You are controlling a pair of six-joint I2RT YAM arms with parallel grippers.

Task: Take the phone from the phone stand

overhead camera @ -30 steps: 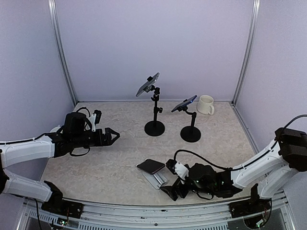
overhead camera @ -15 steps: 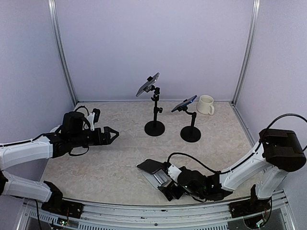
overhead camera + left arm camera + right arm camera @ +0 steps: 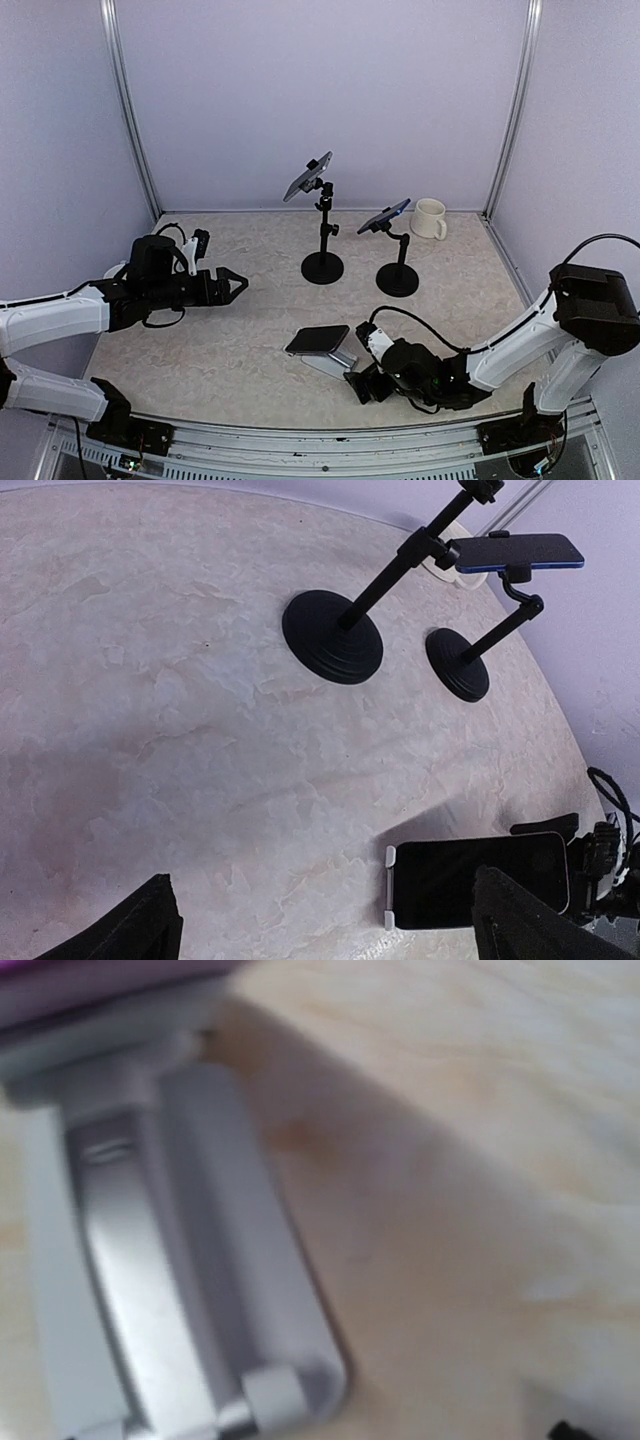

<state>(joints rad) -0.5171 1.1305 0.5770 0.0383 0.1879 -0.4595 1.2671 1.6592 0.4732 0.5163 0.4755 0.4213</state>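
On the beige table (image 3: 250, 330), whose matte top was veined like marble, we found both arms reaching in low from the near edge. The left gripper (image 3: 236, 285) hovered above the left side with its dark fingers (image 3: 135, 925) spread wide and nothing between them. The right gripper (image 3: 360, 386) sat low, just beside the foot of the silver stand (image 3: 338, 362). Its fingers stood wide open, though its own camera was pressed close and blurred.

At the back stood a taller black stand (image 3: 322, 262) and a shorter black stand (image 3: 398, 275). Each had a round disc base and a thin jointed pole, and each carried a slim device on top.

The silver stand at the front centre was smooth brushed metal, a folded plate with a small upturned lip (image 3: 270, 1395). The phone (image 3: 318, 340) rested on top of it. It was a flat, glossy black slab with rounded corners, its screen facing up and its long axis running left to right across the table, the right end slightly farther back. A white glazed mug (image 3: 430, 218) stood at the far right.
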